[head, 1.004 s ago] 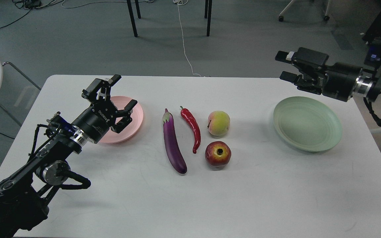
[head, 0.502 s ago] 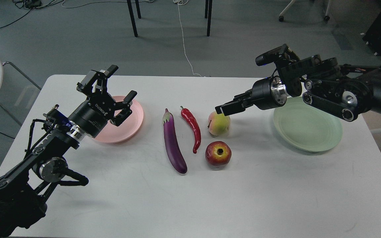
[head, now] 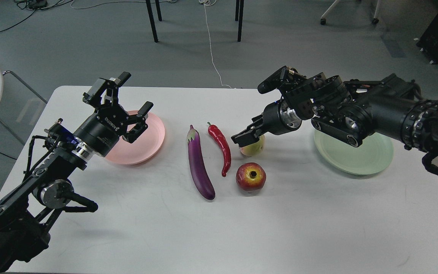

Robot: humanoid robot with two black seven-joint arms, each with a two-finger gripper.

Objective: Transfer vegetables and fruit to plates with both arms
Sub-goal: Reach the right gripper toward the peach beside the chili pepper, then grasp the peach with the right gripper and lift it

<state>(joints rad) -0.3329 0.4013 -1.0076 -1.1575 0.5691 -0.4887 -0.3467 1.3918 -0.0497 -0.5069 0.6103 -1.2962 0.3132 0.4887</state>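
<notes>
**Right gripper poised over the peach**

The right gripper (head: 246, 137) is seen from the side above the peach (head: 254, 148), and whether its fingers are spread or pressed together cannot be told; it overlaps the fruit's top and contact cannot be confirmed. The peach rests on the white table (head: 219, 228), just beside the red chili pepper (head: 222, 147) and just behind the pomegranate (head: 251, 177). For a sound pick, the fingers are best set either side of the round body, clear of both neighbours, and closed gently, since a round fruit is likely to roll. The mint green plate (head: 371, 160) lies to the right, well apart. The eggplant (head: 200, 169) lies left of the chili. The left gripper (head: 122, 101) is held spread and empty above the pink plate (head: 146, 146).
</notes>
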